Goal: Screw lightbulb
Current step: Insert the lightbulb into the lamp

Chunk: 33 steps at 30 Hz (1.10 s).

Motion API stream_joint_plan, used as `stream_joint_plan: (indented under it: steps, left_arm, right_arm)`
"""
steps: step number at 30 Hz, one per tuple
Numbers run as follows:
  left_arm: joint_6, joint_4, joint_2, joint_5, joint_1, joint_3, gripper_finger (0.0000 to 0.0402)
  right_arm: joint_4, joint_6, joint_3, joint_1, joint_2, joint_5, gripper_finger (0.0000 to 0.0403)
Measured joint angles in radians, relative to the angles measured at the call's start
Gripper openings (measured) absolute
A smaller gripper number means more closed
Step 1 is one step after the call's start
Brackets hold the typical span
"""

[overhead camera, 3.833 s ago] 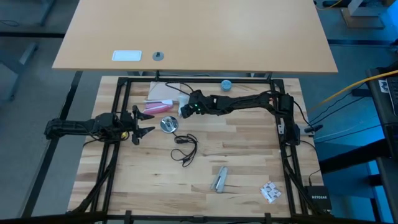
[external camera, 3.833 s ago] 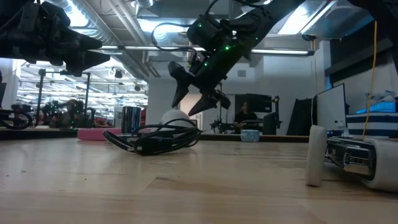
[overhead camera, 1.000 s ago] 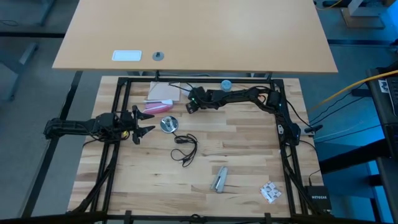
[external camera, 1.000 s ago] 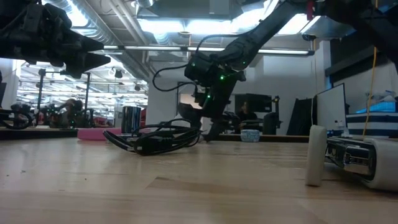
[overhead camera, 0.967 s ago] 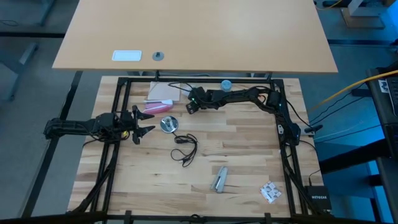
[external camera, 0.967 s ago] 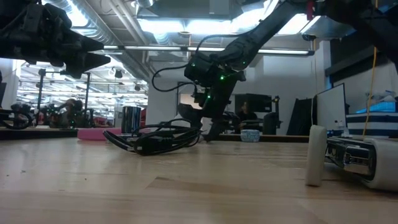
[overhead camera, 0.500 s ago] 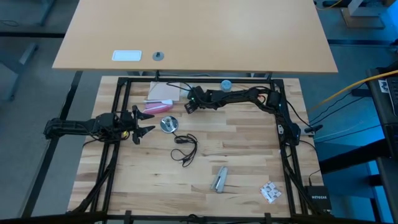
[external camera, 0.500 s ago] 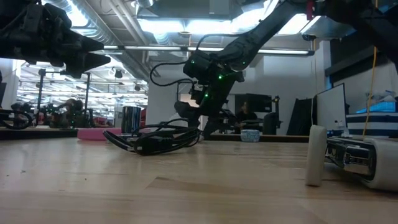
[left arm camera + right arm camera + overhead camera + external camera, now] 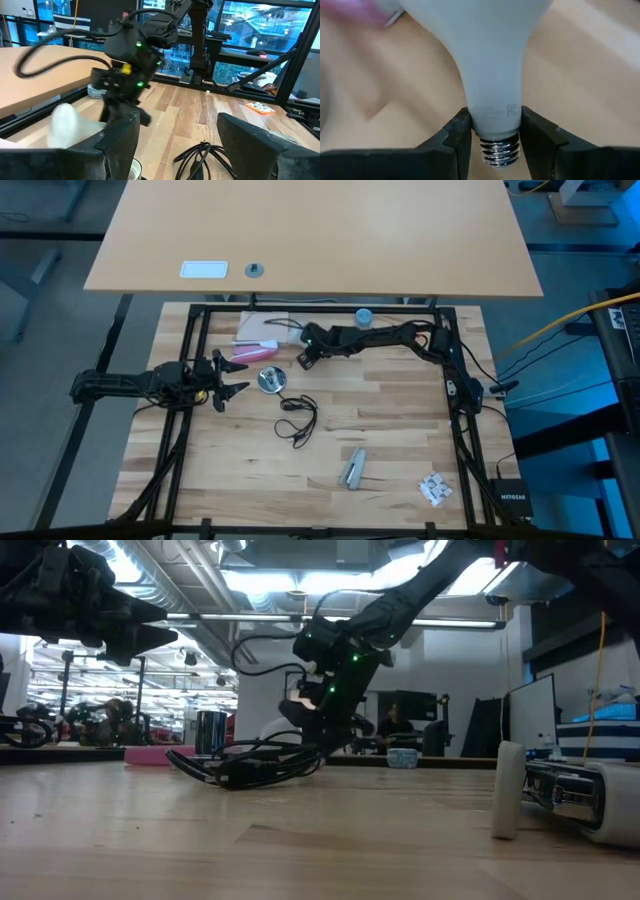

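Light wooden slatted table (image 9: 400, 440): right gripper (image 9: 492, 137) pinches white frosted lightbulb (image 9: 487, 60) at its neck near far edge; left gripper (image 9: 228, 378) spread wide, near left edge.

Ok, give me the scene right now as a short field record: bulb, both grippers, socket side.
lightbulb: white frosted, neck between the right gripper's fingers, screw base showing
right gripper: at the table's far side, fingers against the bulb's neck
left gripper: open, empty, waiting at the table's left
silver disc: beside the left gripper
black cord: loose mid-table
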Motion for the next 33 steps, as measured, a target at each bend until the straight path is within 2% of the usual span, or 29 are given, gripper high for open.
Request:
stream_joint_plan:
  steps: [5, 9, 20, 26, 33]
  left_arm:
    - [-0.005, 0.0, 0.0, 0.0, 0.0, 0.0, 0.0258]
    - [-0.007, 0.0, 0.0, 0.0, 0.0, 0.0, 0.0258]
    - [-0.008, 0.0, 0.001, 0.0, 0.0, 0.0, 0.0258]
    - [-0.008, 0.0, 0.001, 0.0, 0.0, 0.0, 0.0258]
    - [-0.008, 0.0, 0.001, 0.0, 0.0, 0.0, 0.0258]
  right_arm:
    - [-0.131, -0.06, 0.001, 0.057, -0.022, 0.001, 0.0148]
    - [-0.258, -0.104, -0.001, 0.116, -0.048, 0.043, 0.015]
    - [-0.669, -0.106, -0.006, 0.27, -0.136, 0.112, 0.0153]
    - [-0.758, -0.106, -0.005, 0.319, -0.155, 0.107, 0.0153]
    - [-0.881, -0.129, -0.005, 0.323, -0.159, 0.043, 0.0151]
